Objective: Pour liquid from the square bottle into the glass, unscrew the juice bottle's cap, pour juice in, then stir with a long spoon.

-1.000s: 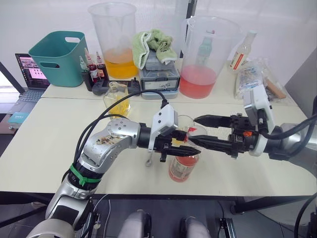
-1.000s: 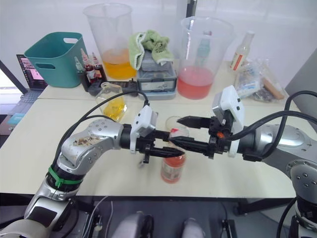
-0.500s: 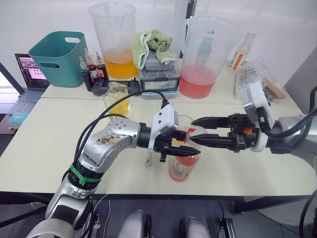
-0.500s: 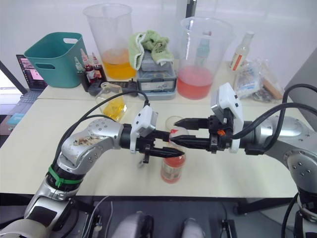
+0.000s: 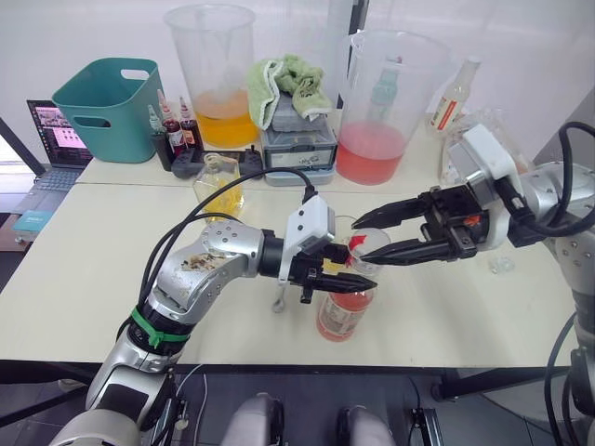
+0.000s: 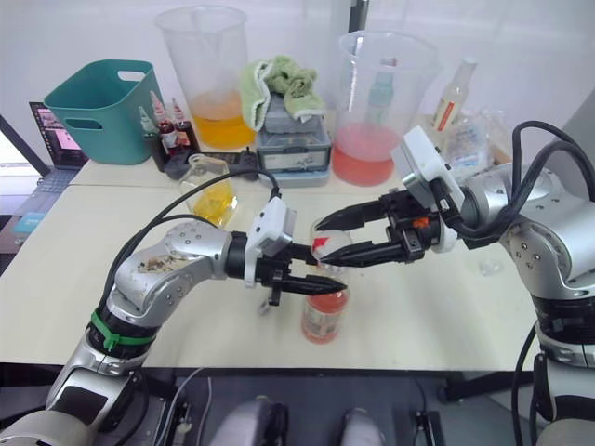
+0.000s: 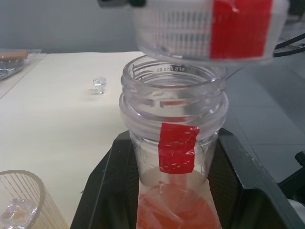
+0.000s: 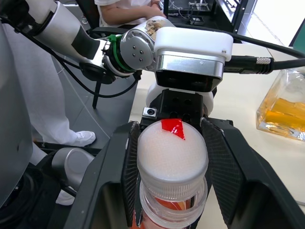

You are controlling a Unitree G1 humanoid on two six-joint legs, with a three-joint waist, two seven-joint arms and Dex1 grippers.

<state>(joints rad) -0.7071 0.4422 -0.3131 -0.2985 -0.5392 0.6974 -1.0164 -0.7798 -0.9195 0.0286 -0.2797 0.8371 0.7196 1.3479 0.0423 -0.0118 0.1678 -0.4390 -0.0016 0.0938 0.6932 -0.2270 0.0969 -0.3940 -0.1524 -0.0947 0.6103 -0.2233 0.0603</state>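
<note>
The juice bottle (image 5: 342, 311), clear with red juice and a red tape mark, stands near the table's front edge. My left gripper (image 5: 349, 271) is shut on its neck (image 7: 172, 143). The white ribbed cap (image 5: 369, 241) hangs just above the open mouth, and my right gripper (image 5: 376, 240) is shut on it; its red mark faces up (image 8: 172, 151). The glass (image 5: 345, 226) stands right behind the bottle, partly hidden. The square bottle (image 5: 221, 186) holds yellow liquid at the back left. Under my left forearm the long spoon (image 5: 279, 299) lies flat.
Along the back stand a teal bin (image 5: 109, 107), two big jugs with orange (image 5: 214, 74) and pink (image 5: 376, 102) liquid, a green cloth on a grey box (image 5: 296, 111), small dye bottles (image 5: 172, 125) and a laptop (image 5: 51, 139). A small clear stopper (image 5: 500, 265) lies at the right.
My right gripper has shut on the cap, which now sits clear above the bottle's mouth. The left arm and bottle have stayed put.
</note>
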